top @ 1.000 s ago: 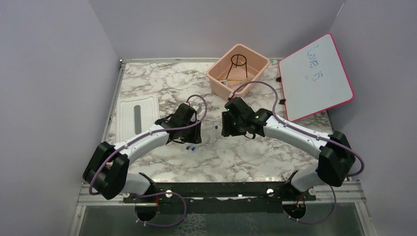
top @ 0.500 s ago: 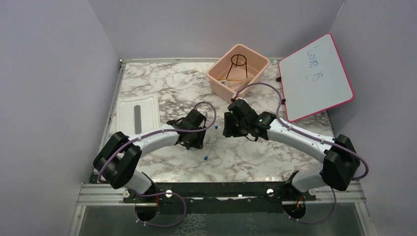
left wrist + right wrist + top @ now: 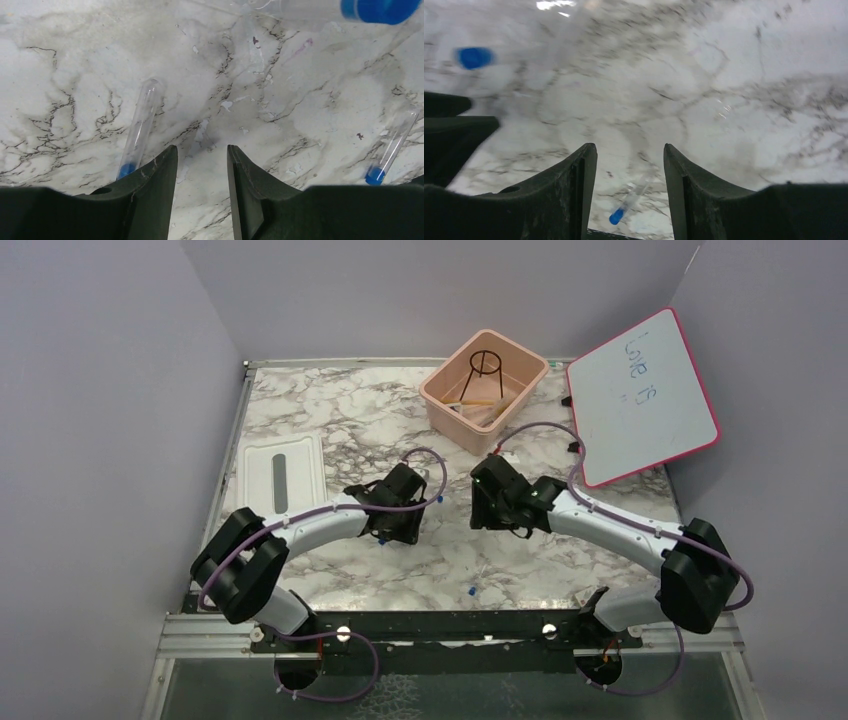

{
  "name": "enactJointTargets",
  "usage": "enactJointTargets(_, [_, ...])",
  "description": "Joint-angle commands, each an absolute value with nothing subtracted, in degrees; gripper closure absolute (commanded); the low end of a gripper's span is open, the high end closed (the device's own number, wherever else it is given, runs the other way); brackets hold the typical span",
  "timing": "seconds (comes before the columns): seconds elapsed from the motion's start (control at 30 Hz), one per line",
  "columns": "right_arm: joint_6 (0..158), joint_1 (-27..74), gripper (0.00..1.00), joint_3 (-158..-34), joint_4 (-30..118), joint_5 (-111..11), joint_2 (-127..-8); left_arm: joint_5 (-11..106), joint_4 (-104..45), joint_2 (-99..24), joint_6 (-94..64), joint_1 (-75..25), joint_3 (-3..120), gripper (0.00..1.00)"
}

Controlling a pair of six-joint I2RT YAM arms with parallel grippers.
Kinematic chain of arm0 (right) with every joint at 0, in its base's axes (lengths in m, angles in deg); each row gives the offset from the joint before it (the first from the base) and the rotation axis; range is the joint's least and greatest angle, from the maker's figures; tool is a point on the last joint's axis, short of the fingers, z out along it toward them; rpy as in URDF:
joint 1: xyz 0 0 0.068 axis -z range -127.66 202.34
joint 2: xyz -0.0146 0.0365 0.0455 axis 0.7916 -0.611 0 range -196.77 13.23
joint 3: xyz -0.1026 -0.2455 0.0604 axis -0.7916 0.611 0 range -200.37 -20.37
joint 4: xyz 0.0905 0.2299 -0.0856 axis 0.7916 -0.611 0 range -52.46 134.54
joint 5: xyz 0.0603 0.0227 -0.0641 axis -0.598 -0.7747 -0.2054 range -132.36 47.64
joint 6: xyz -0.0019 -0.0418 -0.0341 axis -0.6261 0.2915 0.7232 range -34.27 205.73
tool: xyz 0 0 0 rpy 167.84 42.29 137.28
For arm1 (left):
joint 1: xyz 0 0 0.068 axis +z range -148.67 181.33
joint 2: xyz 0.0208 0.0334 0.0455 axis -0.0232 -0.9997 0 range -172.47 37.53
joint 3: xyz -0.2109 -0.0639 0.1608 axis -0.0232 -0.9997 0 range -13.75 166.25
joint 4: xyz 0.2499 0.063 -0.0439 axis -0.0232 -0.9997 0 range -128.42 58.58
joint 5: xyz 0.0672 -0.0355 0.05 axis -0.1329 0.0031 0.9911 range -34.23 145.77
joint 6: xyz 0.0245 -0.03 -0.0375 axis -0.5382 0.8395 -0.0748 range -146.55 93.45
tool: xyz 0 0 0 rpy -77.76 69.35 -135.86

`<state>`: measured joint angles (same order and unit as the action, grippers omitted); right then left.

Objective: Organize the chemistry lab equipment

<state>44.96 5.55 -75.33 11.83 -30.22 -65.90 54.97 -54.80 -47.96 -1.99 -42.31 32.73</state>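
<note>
At the back centre of the table (image 3: 330,410) sits the bin (image 3: 448,412), the wire ring tripod (image 3: 486,365) standing inside it and the whiteboard (image 3: 640,400) propped to its right. The lid (image 3: 260,465) lies flat near the left edge. Mid-table, the left gripper (image 3: 201,150) hangs between a small tube (image 3: 139,127) on one side and a second tube (image 3: 392,147) on the other, with the right gripper (image 3: 629,150) just beside it. A loose piece (image 3: 470,592) lies near the front edge.

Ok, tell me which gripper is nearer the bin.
Right. The right gripper hovers in front of the bin, near its front corner; the left gripper is farther off, to the left.
</note>
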Motion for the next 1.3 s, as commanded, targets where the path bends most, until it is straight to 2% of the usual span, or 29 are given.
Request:
enactJointTargets(0.0, [36.4, 6.2, 0.43, -68.6, 2.3, -25.1, -64.5, 54.7, -53.6, -43.7, -2.4, -42.7, 34.2, 0.56])
enactJointTargets(0.37, [26.8, 6.2, 0.35, -58.2, -2.1, -34.8, -59.5, 55.3, -51.6, -41.5, -1.9, -42.7, 33.6, 0.54])
enactJointTargets(0.63, [20.0, 6.3, 0.44, -54.0, -3.9, -38.4, -59.2, 57.2, -51.3, -40.8, -1.7, -42.8, 32.6, 0.54])
enactJointTargets(0.73, [20.0, 6.2, 0.53, -53.4, -2.9, -39.7, -58.8, 57.2, -51.2, -40.8, -1.7, -42.7, 32.7, 0.54])
enactJointTargets(0.93, [23.0, 6.2, 0.91, -52.9, 1.1, -40.3, -57.6, 57.7, -50.3, -39.3, -0.7, -42.7, 32.0, 0.54])
enactJointTargets(1.03, [25.1, 6.2, 0.98, -53.0, 4.4, -40.7, -56.5, 57.7, -48.6, -37.3, 0.4, -42.7, 31.0, 0.54])
enactJointTargets(1.27, [27.6, 6.2, 0.99, -56.0, 14.8, -43.3, -52.3, 54.5, -41.1, -29.6, 4.0, -42.7, 27.2, 0.45])
